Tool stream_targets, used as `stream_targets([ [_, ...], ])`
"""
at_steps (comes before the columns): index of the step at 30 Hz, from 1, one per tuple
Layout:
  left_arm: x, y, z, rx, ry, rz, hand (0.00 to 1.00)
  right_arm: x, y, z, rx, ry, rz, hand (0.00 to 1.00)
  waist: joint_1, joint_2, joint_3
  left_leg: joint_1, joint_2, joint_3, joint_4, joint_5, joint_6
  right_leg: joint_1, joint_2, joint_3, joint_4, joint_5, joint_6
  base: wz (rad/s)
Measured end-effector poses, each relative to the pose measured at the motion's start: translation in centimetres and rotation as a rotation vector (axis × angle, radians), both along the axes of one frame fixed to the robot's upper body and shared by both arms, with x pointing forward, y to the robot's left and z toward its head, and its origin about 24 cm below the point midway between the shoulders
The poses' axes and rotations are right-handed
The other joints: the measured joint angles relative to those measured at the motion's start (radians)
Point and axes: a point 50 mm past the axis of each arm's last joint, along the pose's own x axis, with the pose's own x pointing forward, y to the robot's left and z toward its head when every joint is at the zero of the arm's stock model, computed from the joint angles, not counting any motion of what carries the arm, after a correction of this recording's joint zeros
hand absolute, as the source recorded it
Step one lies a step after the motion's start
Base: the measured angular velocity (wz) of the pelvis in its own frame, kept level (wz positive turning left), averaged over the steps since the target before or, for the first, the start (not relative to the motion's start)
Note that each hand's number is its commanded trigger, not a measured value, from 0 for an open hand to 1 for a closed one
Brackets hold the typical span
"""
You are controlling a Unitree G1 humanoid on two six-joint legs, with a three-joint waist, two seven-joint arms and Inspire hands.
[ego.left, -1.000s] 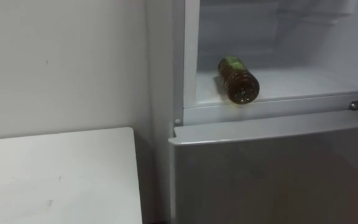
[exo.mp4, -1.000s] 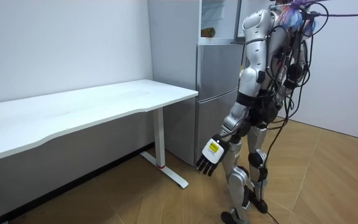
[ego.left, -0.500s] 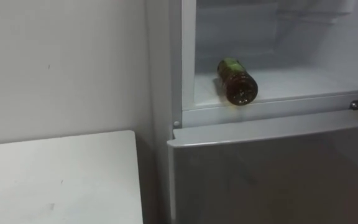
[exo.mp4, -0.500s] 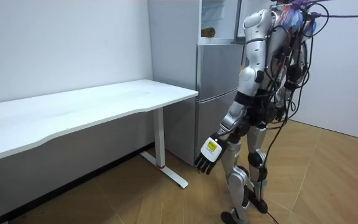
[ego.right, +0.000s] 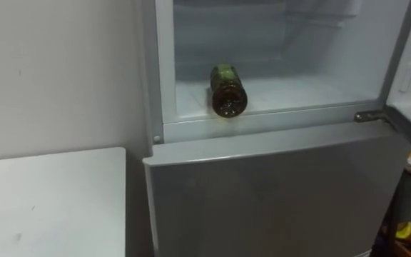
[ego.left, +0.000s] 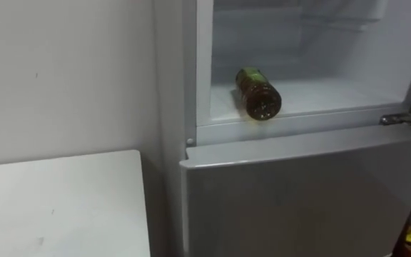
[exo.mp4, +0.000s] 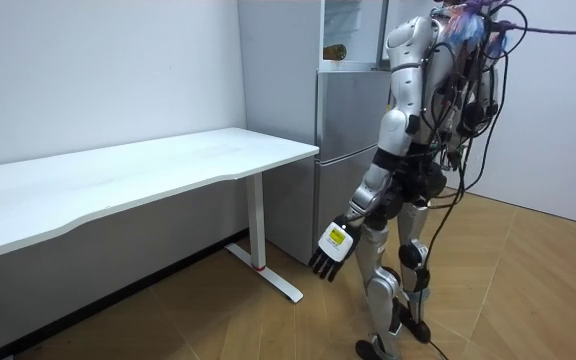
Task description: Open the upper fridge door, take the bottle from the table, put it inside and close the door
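Down beside the matte white counter (ego.left: pixel 63 207), the left robot hand (exo.mp4: pixel 330 250) hangs with fingers loose, holding nothing. Beyond the smooth grey lower door (ego.left: pixel 298 193), the bottle (ego.left: pixel 257 93) lies on its side at the upper fridge (ego.left: pixel 334 96) shelf's front edge. It looks round, slick, probably light and ready to roll; I'd grip mid-body.

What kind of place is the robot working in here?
Probably a plain indoor room, office-like rather than a kitchen: a silver fridge with a bottle lying in its open upper compartment, a long white table beside it, and a wooden floor.
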Motion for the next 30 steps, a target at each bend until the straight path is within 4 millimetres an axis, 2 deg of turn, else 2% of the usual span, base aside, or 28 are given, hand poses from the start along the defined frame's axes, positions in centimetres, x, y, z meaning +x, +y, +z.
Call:
stream_targets([
  [5, 0.1, 0.5, 0.3, 0.023, -0.021, 0.016, 0.00, 1.6, -2.0, 3.1, -0.082, -0.141, -0.097, 0.00, -0.002, -0.017, 0.0026, -0.002, 0.001, 0.001, -0.005, 0.000, 0.000, -0.004, 0.004, 0.005, -0.001, 0.000, 0.000, -0.02],
  [7, 0.1, 0.5, 0.3, 0.022, -0.023, 0.008, 0.00, 2.8, -2.4, 5.1, -0.125, -0.230, -0.125, 0.00, -0.012, -0.028, -0.0019, -0.016, 0.001, 0.000, 0.003, 0.000, 0.000, -0.015, 0.003, 0.006, 0.003, 0.000, 0.000, 0.00],
  [13, 0.4, 0.7, 0.4, 0.024, -0.031, -0.007, 0.00, 4.6, -3.5, 10.5, -0.243, -0.449, -0.155, 0.00, -0.021, -0.025, 0.0007, -0.024, 0.001, -0.001, 0.003, 0.000, 0.000, -0.031, 0.002, 0.007, 0.013, 0.000, 0.000, -0.01],
  [19, 0.7, 1.0, 0.6, 0.026, -0.045, -0.021, 0.00, 4.7, -4.6, 14.1, -0.336, -0.561, -0.217, 0.00, -0.021, -0.029, -0.0008, -0.032, 0.000, 0.001, 0.003, 0.000, 0.000, -0.037, 0.002, 0.007, 0.014, -0.001, -0.001, 0.00],
  [20, 0.7, 1.0, 0.6, 0.026, -0.043, -0.026, 0.00, 4.8, -4.7, 14.4, -0.343, -0.567, -0.217, 0.00, -0.020, -0.028, -0.0006, -0.033, 0.000, 0.002, 0.003, 0.000, 0.000, -0.037, 0.002, 0.007, 0.014, -0.001, -0.001, 0.00],
  [25, 0.7, 0.9, 0.5, 0.017, -0.034, -0.060, 0.00, 5.6, -4.1, 18.1, -0.468, -0.673, -0.176, 0.00, -0.020, -0.024, -0.0017, -0.033, 0.000, -0.001, 0.003, 0.000, 0.000, -0.037, 0.002, 0.008, 0.019, -0.001, -0.001, 0.00],
  [30, 0.4, 0.9, 0.5, 0.015, -0.028, -0.049, 0.00, 5.9, -3.3, 20.5, -0.545, -0.750, -0.165, 0.00, -0.016, -0.031, -0.0033, -0.037, 0.000, 0.000, 0.008, 0.001, 0.000, -0.050, 0.002, 0.009, 0.025, -0.001, -0.001, -0.01],
])
